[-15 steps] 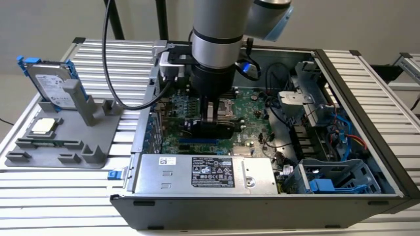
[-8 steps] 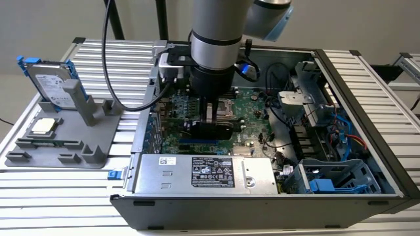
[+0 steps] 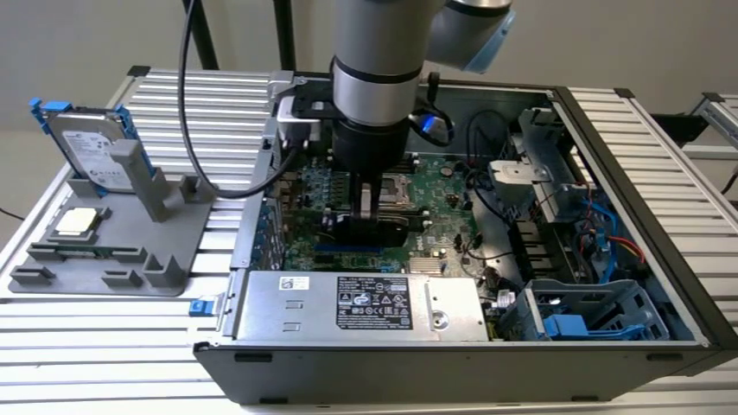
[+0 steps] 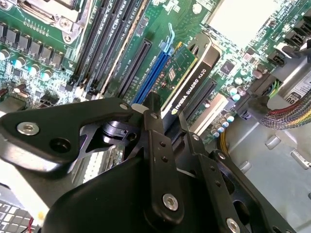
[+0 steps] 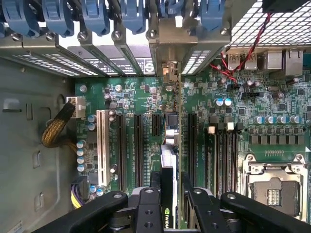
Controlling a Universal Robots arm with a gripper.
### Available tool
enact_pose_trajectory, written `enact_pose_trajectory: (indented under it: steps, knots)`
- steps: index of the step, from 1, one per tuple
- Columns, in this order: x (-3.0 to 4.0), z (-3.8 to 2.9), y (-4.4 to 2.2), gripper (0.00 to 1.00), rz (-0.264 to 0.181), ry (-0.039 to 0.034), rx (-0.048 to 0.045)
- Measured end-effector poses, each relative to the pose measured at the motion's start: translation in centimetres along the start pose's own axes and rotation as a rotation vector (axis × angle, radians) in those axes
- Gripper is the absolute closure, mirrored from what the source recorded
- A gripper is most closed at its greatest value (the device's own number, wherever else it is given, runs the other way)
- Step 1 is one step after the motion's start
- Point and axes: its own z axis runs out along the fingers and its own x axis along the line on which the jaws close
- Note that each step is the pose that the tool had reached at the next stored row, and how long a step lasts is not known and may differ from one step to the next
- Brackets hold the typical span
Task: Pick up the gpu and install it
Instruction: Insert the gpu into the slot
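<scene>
A robot arm is reaching down into an open computer case [image 3: 645, 285]. Its gripper [image 5: 170, 194] is clamping the graphics card [image 4: 189, 80] on edge between its two black fingers [image 4: 158, 145]. The card is standing upright over the green motherboard [image 5: 131, 102], at a blue slot [image 4: 153, 73] among the expansion slots. On a grey tray [image 3: 69, 268] outside the case, a hard drive [image 3: 92, 151] is standing upright.

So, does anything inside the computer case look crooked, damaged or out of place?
Nothing stands out. The claw holds the gpu on edge over the blue slot of the motherboard, and it runs parallel to the slots. No damage shows.
</scene>
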Motion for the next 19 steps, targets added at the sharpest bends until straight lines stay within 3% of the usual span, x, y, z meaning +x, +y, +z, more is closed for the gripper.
enact_pose_trajectory:
  steps: [19]
  knots:
    - [-0.18, 0.30, 0.27, 1.00, 0.000, 0.0000, 0.0012]
